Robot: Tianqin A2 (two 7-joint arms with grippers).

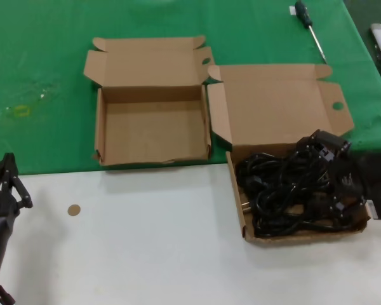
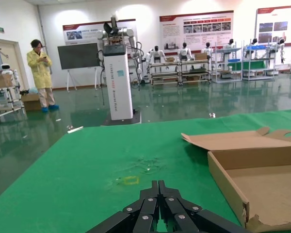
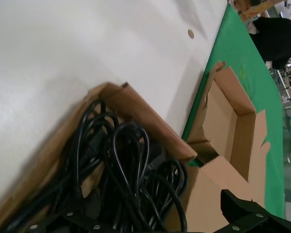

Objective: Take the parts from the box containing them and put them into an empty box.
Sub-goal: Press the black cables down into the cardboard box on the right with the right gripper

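The right gripper (image 1: 327,152) hangs over the far right part of the larger cardboard box (image 1: 244,219), low above the tangle of black power cords (image 1: 292,197). In the right wrist view its fingers (image 3: 247,213) are spread wide on either side of the cable loops, with nothing between them yet; it looks placed to drop onto a bundle and close. The cords fill this box's tray, heaped and overlapping, so picking one bundle clear of the others may be awkward.

Just beside it on the left, on the green cloth (image 1: 44,51), sits the smaller cardboard box (image 1: 100,127), its tray bare and lid flap folded back, ready to receive.

The left gripper (image 1: 6,184) waits at the near left edge over the white tabletop (image 1: 146,241), well apart from both boxes; its wrist view shows the fingers (image 2: 157,204) drawn together to a point.

Only the head view shows the screwdriver (image 1: 310,28) lying far back on the cloth. Only the right wrist view shows the cords' loops up close.
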